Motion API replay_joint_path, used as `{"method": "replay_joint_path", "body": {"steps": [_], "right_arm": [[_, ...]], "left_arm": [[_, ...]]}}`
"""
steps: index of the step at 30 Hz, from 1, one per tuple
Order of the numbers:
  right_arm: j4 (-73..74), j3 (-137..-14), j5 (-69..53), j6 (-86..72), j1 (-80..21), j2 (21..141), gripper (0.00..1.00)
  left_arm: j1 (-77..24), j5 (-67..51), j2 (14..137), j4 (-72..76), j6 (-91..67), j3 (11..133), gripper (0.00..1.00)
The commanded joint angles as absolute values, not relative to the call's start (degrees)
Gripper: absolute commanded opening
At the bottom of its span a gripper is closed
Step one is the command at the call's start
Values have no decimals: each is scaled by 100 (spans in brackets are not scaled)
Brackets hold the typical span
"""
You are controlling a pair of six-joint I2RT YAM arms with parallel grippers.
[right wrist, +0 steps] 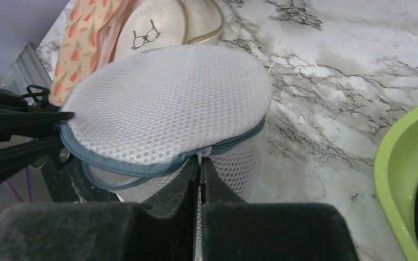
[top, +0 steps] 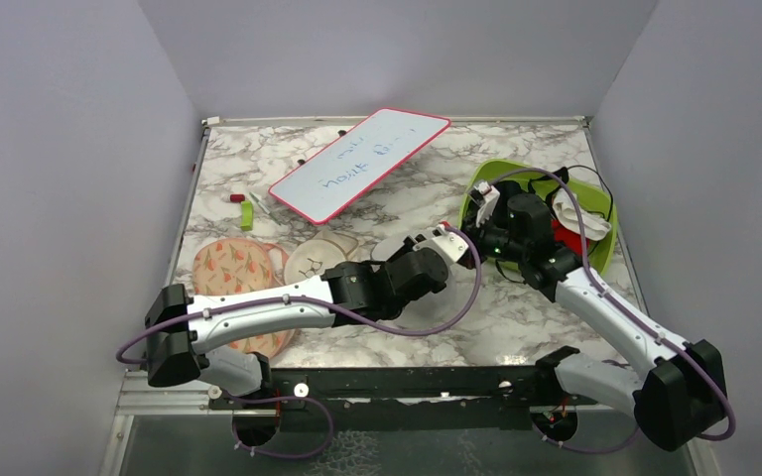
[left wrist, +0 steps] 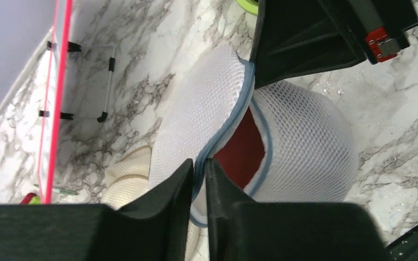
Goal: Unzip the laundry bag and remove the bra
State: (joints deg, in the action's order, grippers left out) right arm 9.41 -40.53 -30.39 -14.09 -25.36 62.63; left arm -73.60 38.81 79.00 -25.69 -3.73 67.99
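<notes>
Mesh gapes on your one laundry bag (left wrist: 305,141), showing one bra (left wrist: 242,152). Your left hand (left wrist: 198,179) and right hand (right wrist: 201,168) pinch its rim.

The laundry bag (left wrist: 305,141) is matt mesh cloth; the marbled table (left wrist: 403,109) looks smooth, perhaps glossy.

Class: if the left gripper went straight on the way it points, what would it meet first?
The left gripper pinches the zip rim of the translucent white mesh laundry bag, so it would press into that bag first, probably toward the dark maroon bra inside.
</notes>
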Motion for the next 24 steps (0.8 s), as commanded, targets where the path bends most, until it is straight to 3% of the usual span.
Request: {"method": "replay_joint_path", "body": {"steps": [1,6,13,16,21,24], "right_arm": [[729,-3939,-3666,-1336,-2531,6043,1],[732,-3938,-3850,-1353,-2531,6096,1],[772,-3935,-4019,-1395,-2531,6019,1],[791,-3907,-4092,-1421,-2524,5999,1],[893,-3894,-3789,-1433,-2531,5884,1],[1094,-3973,-3158,-1524,-2529,5848,1]], "left_arm": [[-7349,3623,8113,-2829,-771,6930,16],[-7348,3517,8261,-2864,-690,6987,36],[-7348,3809,8546,-2940,-527,7076,38],[-7349,3971,8650,-2952,-441,7179,30],[-7355,4144,8612,-2947,-172,7230,4],[-7356,4175,8437,-2948,-33,7155,0]]}}
